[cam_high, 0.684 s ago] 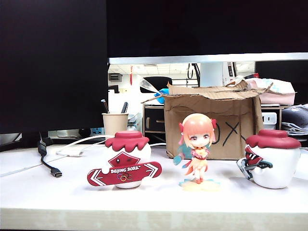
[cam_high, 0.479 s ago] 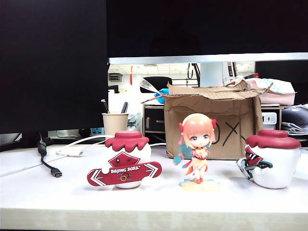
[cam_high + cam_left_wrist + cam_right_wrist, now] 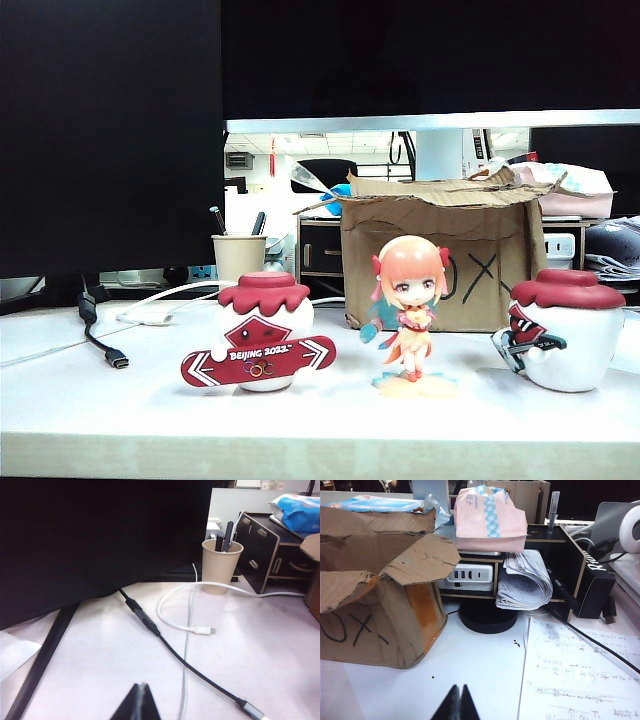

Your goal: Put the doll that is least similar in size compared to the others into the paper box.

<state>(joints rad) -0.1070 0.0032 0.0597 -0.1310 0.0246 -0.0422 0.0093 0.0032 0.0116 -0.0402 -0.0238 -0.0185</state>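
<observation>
One doll stands upright near the front middle of the white tabletop, a slim girl figurine with orange-pink hair, red bows at each side of her head, an orange dress, blue-tipped hair strands and a pale base. Two squat white mascots with dark red caps flank her: the left mascot carries a red board reading "BEIJING 2022", and the right mascot sits near the tabletop's right edge. All three stand apart from one another.

Directly behind the doll sits one paper box, brown corrugated cardboard with ragged top flaps standing open and black handwritten letters partly hidden by the doll's head.

Farther left, one paper cup holds pens, and two cables lie on the tabletop, one white cable and one black cable.

Neither arm appears in the exterior view. The left claw shows only in its wrist view, its dark tips pressed together above the cables, holding nothing. The right claw likewise shows tips closed together, empty, near the paper box's side, beside handwritten sheets
</observation>
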